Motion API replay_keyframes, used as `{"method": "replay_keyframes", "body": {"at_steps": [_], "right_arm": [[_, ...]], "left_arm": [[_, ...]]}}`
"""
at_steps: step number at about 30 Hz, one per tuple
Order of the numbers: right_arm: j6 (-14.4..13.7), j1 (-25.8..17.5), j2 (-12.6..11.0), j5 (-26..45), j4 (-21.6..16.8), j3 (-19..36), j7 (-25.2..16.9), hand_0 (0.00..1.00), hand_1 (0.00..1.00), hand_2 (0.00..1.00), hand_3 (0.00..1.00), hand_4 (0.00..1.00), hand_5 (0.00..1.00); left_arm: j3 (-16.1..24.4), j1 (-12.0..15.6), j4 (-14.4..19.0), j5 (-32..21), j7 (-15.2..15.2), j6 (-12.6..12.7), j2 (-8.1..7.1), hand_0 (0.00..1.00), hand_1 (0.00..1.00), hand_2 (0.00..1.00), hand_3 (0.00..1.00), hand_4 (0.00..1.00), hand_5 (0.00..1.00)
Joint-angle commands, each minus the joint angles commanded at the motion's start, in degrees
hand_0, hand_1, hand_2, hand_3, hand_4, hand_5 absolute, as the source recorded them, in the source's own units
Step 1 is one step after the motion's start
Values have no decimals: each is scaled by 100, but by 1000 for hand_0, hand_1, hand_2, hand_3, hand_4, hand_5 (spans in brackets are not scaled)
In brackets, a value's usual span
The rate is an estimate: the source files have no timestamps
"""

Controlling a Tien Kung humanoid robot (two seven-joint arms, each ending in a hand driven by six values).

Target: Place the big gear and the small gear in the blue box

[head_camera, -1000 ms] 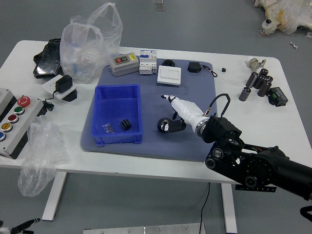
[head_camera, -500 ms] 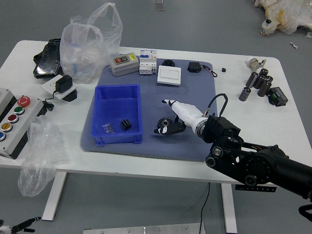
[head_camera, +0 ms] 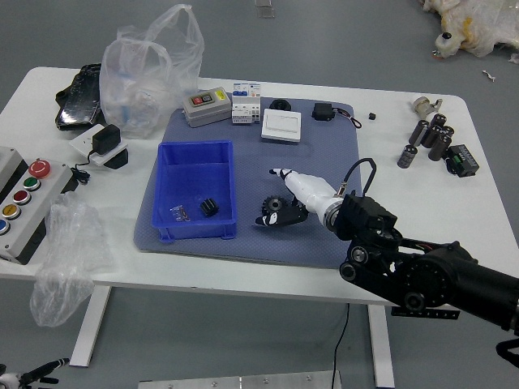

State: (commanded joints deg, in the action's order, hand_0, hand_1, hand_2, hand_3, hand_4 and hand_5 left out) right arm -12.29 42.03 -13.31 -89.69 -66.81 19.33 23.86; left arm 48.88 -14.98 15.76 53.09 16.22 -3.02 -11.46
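The right hand (head_camera: 272,196) is over the grey mat with its fingers spread, thumb on the near side and the others on the far side. Between them a black gear (head_camera: 274,204) lies on the mat, partly covered by the thumb; whether they touch I cannot tell. A second black gear-like piece (head_camera: 280,104) lies at the mat's far edge. Left of the hand is the blue box (head_camera: 195,230), holding a small black part and a small clear bag. The left hand (head_camera: 36,377) rests at the lower left corner, off the table.
A white square box (head_camera: 281,126), a grey switch box (head_camera: 207,107) and a white module (head_camera: 246,104) stand along the mat's far side. Plastic bags and a button panel (head_camera: 31,203) are on the left. Black cylinders (head_camera: 430,138) stand at the right.
The right thumb has shifted slightly toward the left and near side, uncovering more of the gear. The far fingers have lowered a little. The gear has not clearly moved.
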Motion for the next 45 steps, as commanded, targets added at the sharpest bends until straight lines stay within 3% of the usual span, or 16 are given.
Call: {"method": "replay_keyframes", "body": {"at_steps": [3,4,9,10,15,16,27,28,35,39,40,45], "right_arm": [[-6,19,2,43,-8,-89,55,302,415,957,998,998,433],[-13,27,3,58,-10,-122,71,286,371,682,932,783,163],[10,44,15,96,-3,-239,167,286,371,682,932,783,163],[16,42,17,85,-1,-244,185,251,318,466,680,448,43],[-35,31,23,-33,-14,-253,221,251,318,466,680,448,43],[-54,28,24,-55,-19,-254,220,227,292,381,601,425,2],[-361,32,11,-81,-32,-138,-43,221,284,352,551,422,2],[-377,44,1,-93,-51,-92,-59,219,283,345,544,458,2],[-524,205,-54,-223,-360,346,-226,233,298,365,555,476,2],[-755,397,57,-229,-544,290,-462,233,298,365,555,476,2],[-797,449,92,-213,-558,241,-515,348,438,558,639,471,77],[-802,887,341,-15,-433,-308,-687,348,438,558,639,471,77]], "left_arm": [[-13,-8,-2,-12,-10,1,-4,729,695,698,751,853,687],[-17,-12,-2,-16,-13,2,-5,729,695,698,751,855,687],[-45,-18,-7,-47,-31,5,-5,729,695,698,751,855,687],[-52,-18,-7,-54,-33,4,-4,729,696,698,751,856,691],[-87,-14,-12,-89,-52,3,5,729,696,698,751,856,691],[-94,-14,-13,-97,-58,4,6,729,696,698,750,855,695],[-79,5,-8,-115,-55,11,10,729,696,698,750,856,697],[-69,11,-6,-109,-47,12,10,729,695,698,749,856,702],[5,42,11,-54,19,17,14,729,695,698,749,857,709],[24,58,20,-36,49,17,21,729,695,698,749,857,709],[25,62,21,-33,53,16,23,728,695,698,748,857,710],[65,67,32,43,91,-3,15,728,695,698,748,857,710]]}}
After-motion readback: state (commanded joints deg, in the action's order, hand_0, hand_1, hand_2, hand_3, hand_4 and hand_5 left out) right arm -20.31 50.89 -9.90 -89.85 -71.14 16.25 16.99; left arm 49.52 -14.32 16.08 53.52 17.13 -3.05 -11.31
